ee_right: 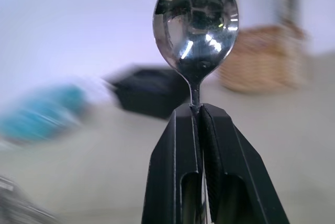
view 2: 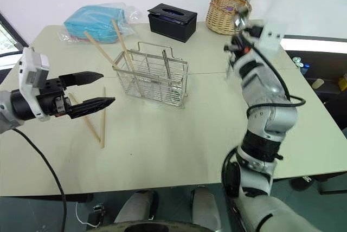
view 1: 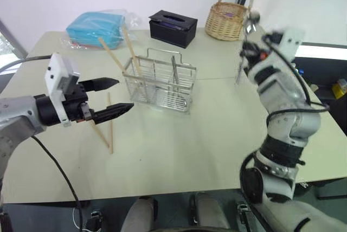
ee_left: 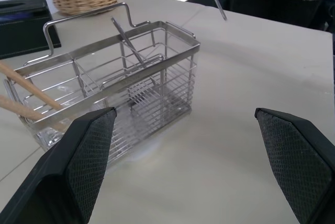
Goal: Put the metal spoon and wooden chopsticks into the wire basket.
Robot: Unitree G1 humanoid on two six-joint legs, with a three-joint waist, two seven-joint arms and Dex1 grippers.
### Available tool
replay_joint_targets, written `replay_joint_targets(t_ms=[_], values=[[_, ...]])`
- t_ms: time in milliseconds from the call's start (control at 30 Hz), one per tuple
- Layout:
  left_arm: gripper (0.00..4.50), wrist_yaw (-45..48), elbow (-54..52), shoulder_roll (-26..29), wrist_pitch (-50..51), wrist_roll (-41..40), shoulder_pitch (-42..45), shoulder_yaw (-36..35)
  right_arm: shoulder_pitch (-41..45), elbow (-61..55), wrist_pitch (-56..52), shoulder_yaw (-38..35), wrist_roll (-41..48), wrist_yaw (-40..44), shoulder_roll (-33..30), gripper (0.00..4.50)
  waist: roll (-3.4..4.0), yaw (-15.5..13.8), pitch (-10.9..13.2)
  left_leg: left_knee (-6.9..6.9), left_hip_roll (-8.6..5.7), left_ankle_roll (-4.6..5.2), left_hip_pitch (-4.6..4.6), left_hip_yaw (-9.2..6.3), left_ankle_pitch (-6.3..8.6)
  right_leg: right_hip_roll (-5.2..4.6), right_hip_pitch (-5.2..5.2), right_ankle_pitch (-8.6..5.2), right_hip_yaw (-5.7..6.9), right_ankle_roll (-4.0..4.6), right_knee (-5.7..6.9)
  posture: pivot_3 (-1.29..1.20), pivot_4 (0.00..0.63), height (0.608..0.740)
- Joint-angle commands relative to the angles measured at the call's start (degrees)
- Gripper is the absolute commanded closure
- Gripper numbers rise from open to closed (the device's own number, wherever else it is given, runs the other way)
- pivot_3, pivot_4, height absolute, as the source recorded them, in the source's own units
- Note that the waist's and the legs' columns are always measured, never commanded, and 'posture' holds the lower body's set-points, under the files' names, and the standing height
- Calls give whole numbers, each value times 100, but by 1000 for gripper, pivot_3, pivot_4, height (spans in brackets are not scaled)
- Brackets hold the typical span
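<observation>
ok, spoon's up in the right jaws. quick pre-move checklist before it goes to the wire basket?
1. Grip on the metal spoon: ok. The right gripper is shut on the handle just below the bowl, bowl end up.
2. Handle end free: ok. It hangs below the gripper, off the table.
3. Wire basket upright: ok.
4. Free compartment: ok. Two wooden chopsticks lean out of the basket's left end; a metal utensil stands in the right part; the middle looks open.
5. Left gripper out of the way: ok. Open, hovering left of the basket.
6. Remaining work: not ok. Two chopsticks lie on the table.
</observation>
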State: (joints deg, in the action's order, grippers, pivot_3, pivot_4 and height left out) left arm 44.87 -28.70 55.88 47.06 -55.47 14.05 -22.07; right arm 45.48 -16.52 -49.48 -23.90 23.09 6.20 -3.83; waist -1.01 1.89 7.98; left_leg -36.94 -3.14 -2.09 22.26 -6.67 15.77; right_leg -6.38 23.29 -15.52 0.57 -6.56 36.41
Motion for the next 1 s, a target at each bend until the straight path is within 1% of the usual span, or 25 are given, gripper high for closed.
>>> replay_joint_targets(t_ms=[33,167,233,367,633,700,733,967,1000], values=[[0,-31,2,-20,-132,95,124,-34,588,175,374,88,470,-65,277,4467,0,18,0,0,0,0,0,0,0,-1,9,0,0,0,0,0,150,660],[0,-112,-41,-44,-127,89,125,-83,844,725,779,370,475,-125,492,4467,-3,22,-1,-3,-6,0,-2,-1,0,-13,11,0,-2,0,-4,0,150,660],[0,-246,-162,-58,-71,13,59,-221,740,1151,1324,809,249,145,613,4467,-3,31,-2,-3,-12,0,-2,1,0,-18,11,0,-5,0,-5,0,150,660],[0,-442,-334,-51,3,-109,-79,-454,451,1719,2100,1341,-38,509,673,4467,-4,63,-2,0,-13,0,-1,4,0,-20,17,2,-8,-3,1,0,150,660],[0,-718,-465,11,135,-296,-232,-794,87,2059,2631,1717,-92,816,701,4467,-4,60,-2,-1,-11,0,-1,0,0,-17,18,2,-7,-4,9,0,150,660],[0,-758,-476,27,166,-339,-216,-816,20,2043,2619,1700,-21,806,712,3791,-4,58,-2,-3,-11,0,-2,-1,0,-14,17,2,-7,-3,10,0,150,660],[0,-776,-471,37,174,-354,-202,-814,-19,2008,2610,1702,3,802,711,3564,-4,55,-2,-4,-10,-1,-2,-2,0,-13,17,2,-7,-3,10,0,150,660],[0,-777,-237,119,127,-276,-7,-664,-234,1695,2512,1743,-7,644,678,60,-4,55,-2,-7,-11,-2,-5,-4,-1,-12,16,2,-8,-2,15,0,150,660],[0,-774,-198,114,115,-251,26,-637,-247,1670,2502,1737,-3,618,668,60,-4,54,-2,-6,-11,-2,-6,-4,-1,-12,16,2,-8,-2,16,0,150,660]])
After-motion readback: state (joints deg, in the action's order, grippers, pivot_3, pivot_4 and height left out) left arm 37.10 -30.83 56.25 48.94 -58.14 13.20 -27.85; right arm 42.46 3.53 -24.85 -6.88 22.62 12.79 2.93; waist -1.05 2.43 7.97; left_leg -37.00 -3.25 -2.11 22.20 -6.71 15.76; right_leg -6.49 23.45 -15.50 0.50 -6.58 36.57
